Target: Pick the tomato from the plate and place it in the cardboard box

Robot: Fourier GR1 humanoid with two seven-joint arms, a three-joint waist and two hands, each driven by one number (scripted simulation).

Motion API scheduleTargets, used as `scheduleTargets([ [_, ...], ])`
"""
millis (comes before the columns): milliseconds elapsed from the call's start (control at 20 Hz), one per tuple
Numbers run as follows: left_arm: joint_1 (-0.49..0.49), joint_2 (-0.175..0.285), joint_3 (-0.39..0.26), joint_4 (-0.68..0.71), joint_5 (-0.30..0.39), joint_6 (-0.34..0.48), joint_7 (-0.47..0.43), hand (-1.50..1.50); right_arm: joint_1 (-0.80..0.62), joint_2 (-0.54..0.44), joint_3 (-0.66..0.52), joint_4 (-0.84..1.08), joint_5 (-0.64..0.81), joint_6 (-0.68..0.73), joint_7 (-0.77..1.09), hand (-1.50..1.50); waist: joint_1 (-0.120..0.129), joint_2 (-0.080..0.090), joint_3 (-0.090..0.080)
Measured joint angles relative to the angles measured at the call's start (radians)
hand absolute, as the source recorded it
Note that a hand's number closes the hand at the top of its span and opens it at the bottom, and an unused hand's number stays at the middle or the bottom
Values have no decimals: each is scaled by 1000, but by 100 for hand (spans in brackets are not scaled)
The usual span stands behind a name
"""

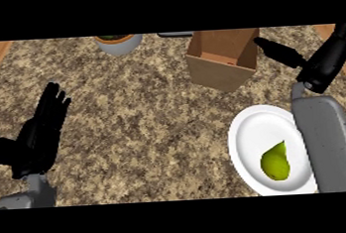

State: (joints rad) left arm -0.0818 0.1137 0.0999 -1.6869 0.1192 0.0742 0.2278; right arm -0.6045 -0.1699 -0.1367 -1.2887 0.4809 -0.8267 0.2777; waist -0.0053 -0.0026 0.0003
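Cardboard box sits by the worktop's far edge, the right hand beside it, fingers straight and holding nothing, probably for dropping things in; the left hand rests open.

The right forearm lies over the right rim of the white plate and hides that side. Just left of the right hand, the cardboard box has its far rim cut by the top edge, and its open top shows its floor. Beyond the left hand, a white pot and a flat dark thing show only their near parts. The dark thing shows too little to name.
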Motion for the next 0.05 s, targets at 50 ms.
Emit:
scheduleTargets([
  [50,-6,-7,-4,22,-8,3,-16,0,29,-5,-3,-29,-16,9,-10,-150,0,0,0],
])
